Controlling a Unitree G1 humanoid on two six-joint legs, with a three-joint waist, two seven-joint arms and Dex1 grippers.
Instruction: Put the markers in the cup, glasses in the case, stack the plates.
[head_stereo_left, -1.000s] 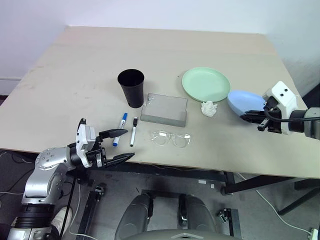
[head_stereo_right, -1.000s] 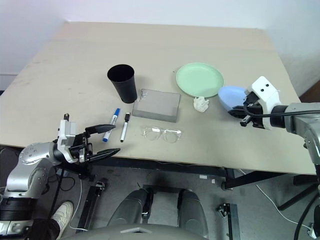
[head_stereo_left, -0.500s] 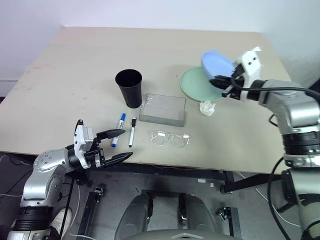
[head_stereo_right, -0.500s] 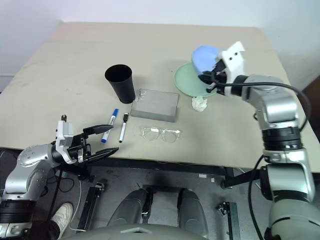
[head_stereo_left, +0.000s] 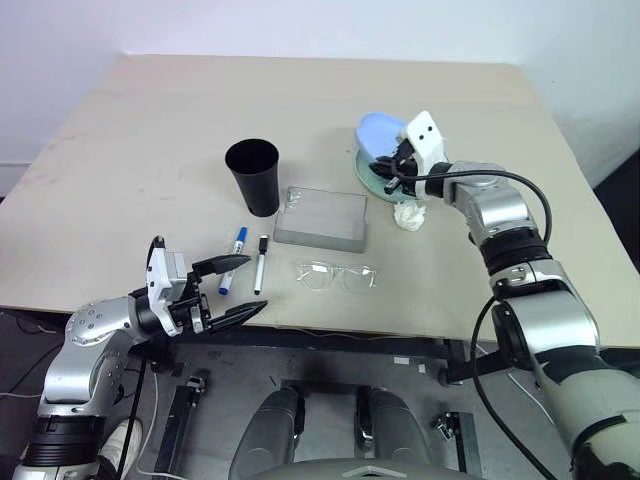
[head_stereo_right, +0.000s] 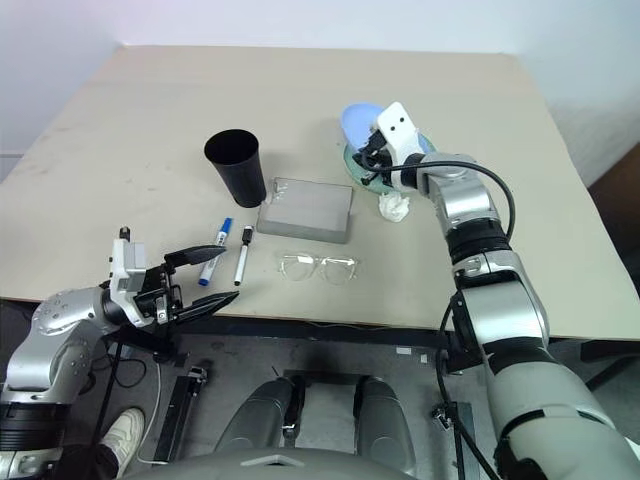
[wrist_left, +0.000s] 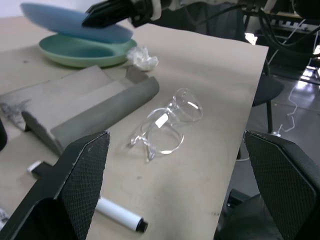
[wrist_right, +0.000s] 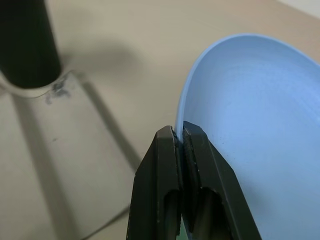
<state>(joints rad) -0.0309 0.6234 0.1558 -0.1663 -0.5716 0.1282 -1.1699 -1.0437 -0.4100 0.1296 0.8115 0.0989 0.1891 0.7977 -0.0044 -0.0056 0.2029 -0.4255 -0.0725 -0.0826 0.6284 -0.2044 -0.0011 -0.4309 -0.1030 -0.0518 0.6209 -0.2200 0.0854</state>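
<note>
The right gripper (wrist_right: 179, 131) pinches the rim of the light blue plate (head_stereo_left: 378, 131) between its two black fingers and holds it over the mint green plate (wrist_left: 75, 51). The blue plate looks a little tilted, and I cannot tell if it touches the green one. A small crumpled white paper (head_stereo_left: 410, 215) lies just beside the green plate. The left gripper (head_stereo_left: 232, 288) hangs at the near edge of the table (head_stereo_left: 150, 120) with its fingers spread wide and nothing between them. The blue-capped marker (head_stereo_left: 229, 272) and the black-capped marker (head_stereo_left: 260, 263) lie side by side on the table near it. The clear glasses (head_stereo_left: 338, 276) lie in front of the grey case (head_stereo_left: 322, 216). The black cup (head_stereo_left: 252, 176) stands upright just beside the case.
</note>
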